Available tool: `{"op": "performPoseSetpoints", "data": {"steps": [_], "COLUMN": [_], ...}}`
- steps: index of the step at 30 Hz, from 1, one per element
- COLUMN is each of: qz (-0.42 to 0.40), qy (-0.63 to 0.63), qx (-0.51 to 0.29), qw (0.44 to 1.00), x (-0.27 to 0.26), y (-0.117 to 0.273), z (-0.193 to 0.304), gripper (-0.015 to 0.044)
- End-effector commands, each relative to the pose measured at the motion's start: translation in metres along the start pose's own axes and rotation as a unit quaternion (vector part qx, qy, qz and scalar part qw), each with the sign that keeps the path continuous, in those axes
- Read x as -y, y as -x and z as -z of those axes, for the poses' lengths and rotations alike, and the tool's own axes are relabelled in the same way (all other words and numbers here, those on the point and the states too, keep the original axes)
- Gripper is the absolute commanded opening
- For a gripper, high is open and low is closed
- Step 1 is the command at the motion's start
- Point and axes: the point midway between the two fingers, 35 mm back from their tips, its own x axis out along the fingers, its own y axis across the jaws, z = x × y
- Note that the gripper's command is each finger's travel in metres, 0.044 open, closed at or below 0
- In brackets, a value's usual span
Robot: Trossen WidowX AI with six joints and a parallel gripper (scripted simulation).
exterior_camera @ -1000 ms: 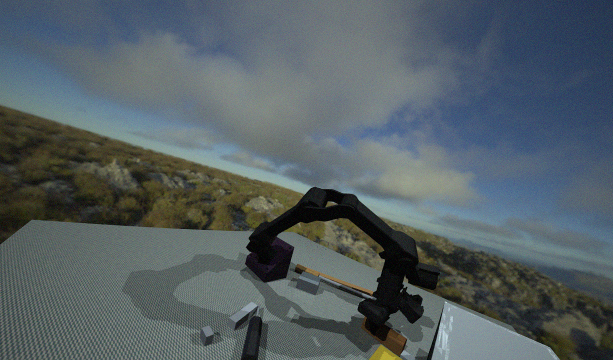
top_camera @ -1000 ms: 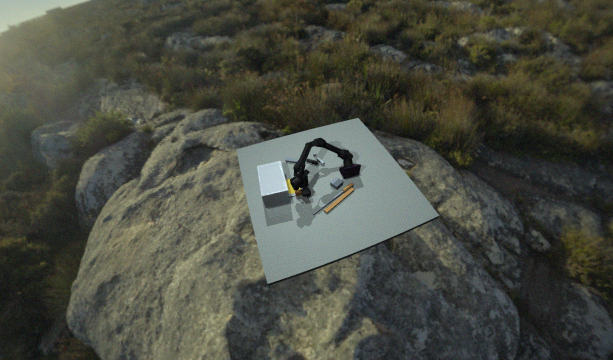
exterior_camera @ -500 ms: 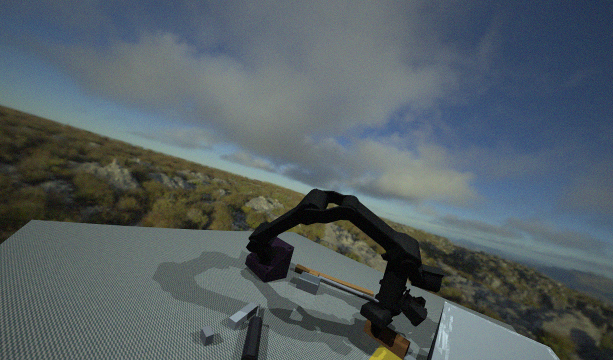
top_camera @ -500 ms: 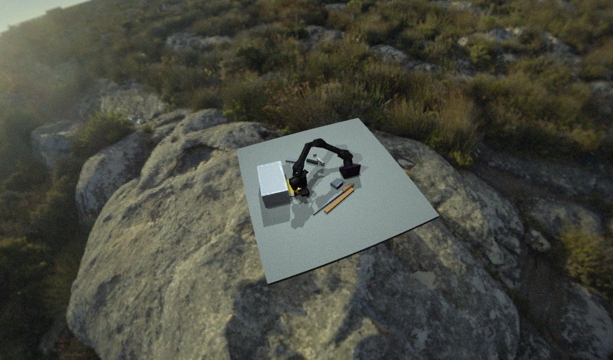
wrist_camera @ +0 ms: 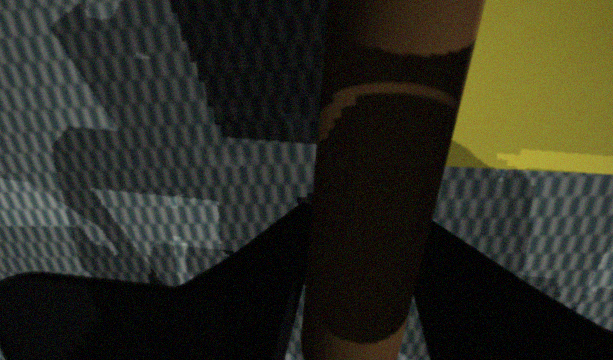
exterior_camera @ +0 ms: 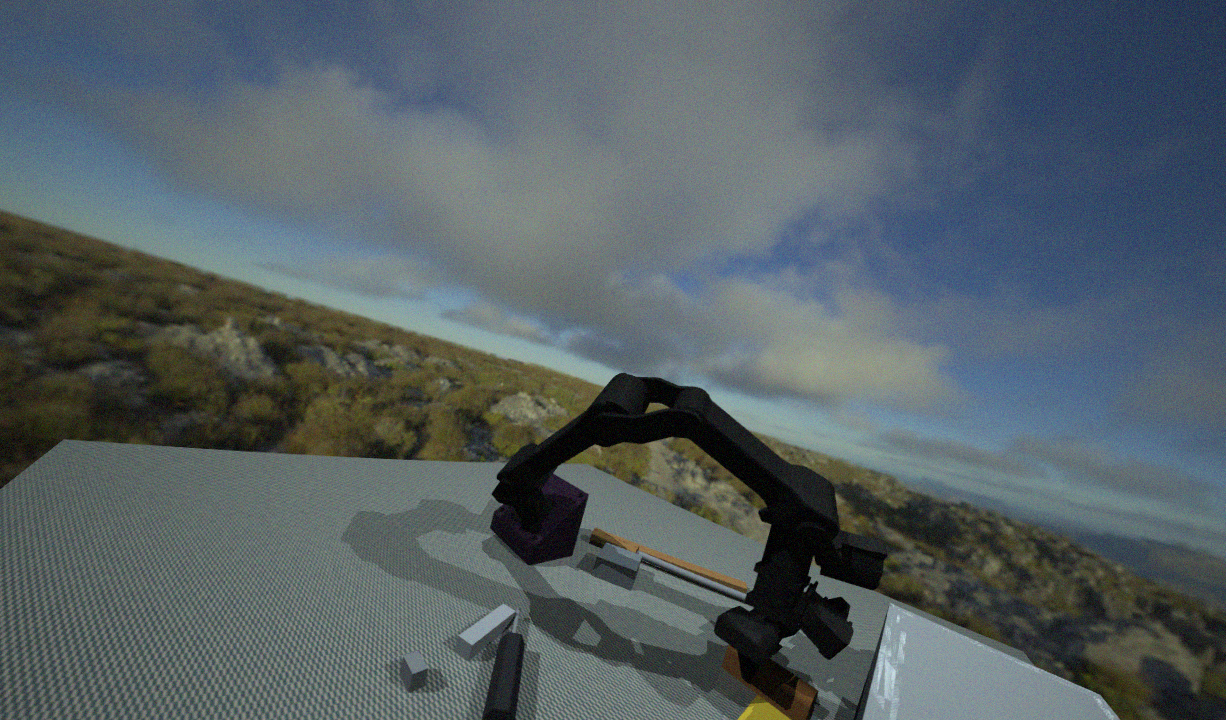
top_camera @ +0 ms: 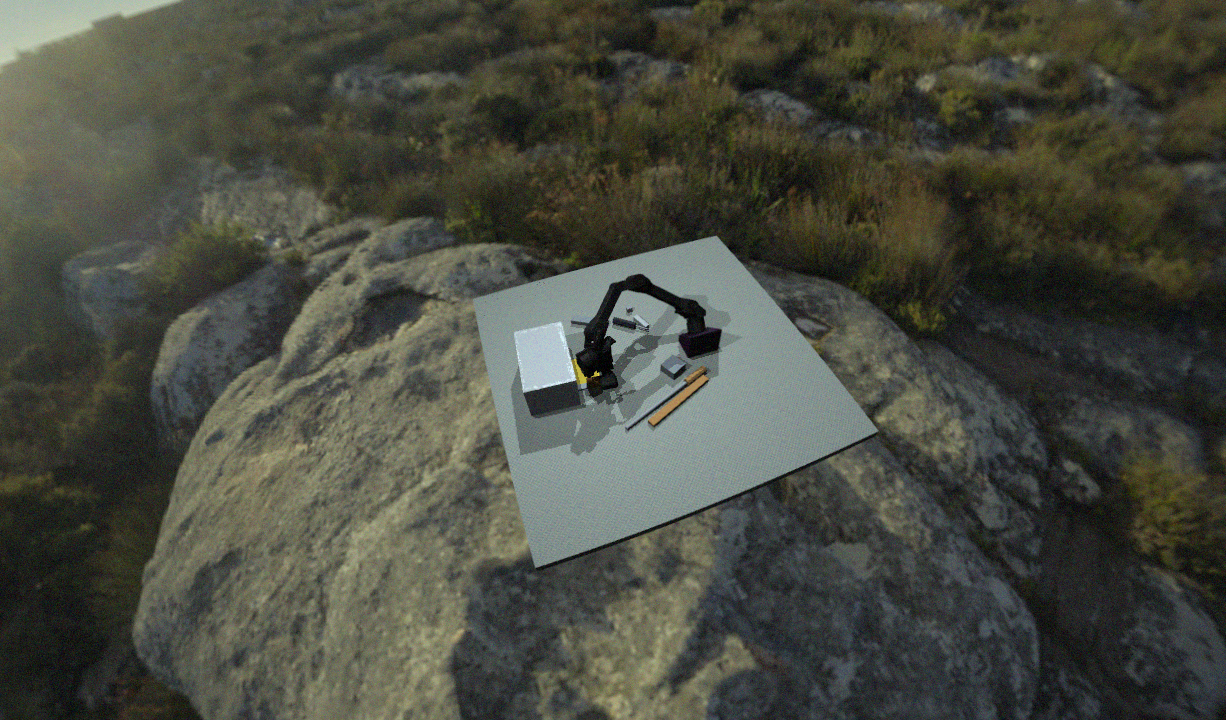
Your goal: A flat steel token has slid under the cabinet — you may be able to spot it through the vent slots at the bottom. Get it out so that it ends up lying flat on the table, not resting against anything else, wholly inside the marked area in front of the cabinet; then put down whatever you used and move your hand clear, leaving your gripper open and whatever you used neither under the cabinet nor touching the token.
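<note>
My gripper [top_camera: 600,383] [exterior_camera: 749,660] [wrist_camera: 359,222] points down in front of the white-topped cabinet [top_camera: 545,356] [exterior_camera: 975,676], shut on the brown-orange handle [exterior_camera: 783,687] [wrist_camera: 401,25] of a tool. The handle is low over the table, beside or over the edge of the yellow marked area [top_camera: 581,372] [exterior_camera: 760,711] [wrist_camera: 546,80]. The tool's far end is hidden or out of frame, so I cannot tell whether it is under the cabinet. The steel token is not seen in any view, and the vent slots cannot be made out.
A grey block [top_camera: 672,366] [exterior_camera: 619,565], an orange-handled rod [top_camera: 696,374] and a flat orange stick [top_camera: 679,400] lie between the cabinet and the arm's base. A black-handled tool [top_camera: 624,323] [exterior_camera: 505,676], a pale block [exterior_camera: 485,632] and a small cube [exterior_camera: 413,669] lie to the other side.
</note>
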Motion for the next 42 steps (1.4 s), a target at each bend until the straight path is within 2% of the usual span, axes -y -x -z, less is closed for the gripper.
{"op": "performPoseSetpoints", "data": {"steps": [1,24,42], "qz": [0.001,0.002,0.002], "qy": [-0.003,-0.003,-0.003], "qx": [-0.001,-0.001,-0.001], "qw": [1.0,1.0,1.0], "x": [0.009,0.032,0.031], "y": [-0.001,-0.001,-0.001], "z": [0.0,0.0,0.007], "gripper": [0.0,0.0,0.0]}}
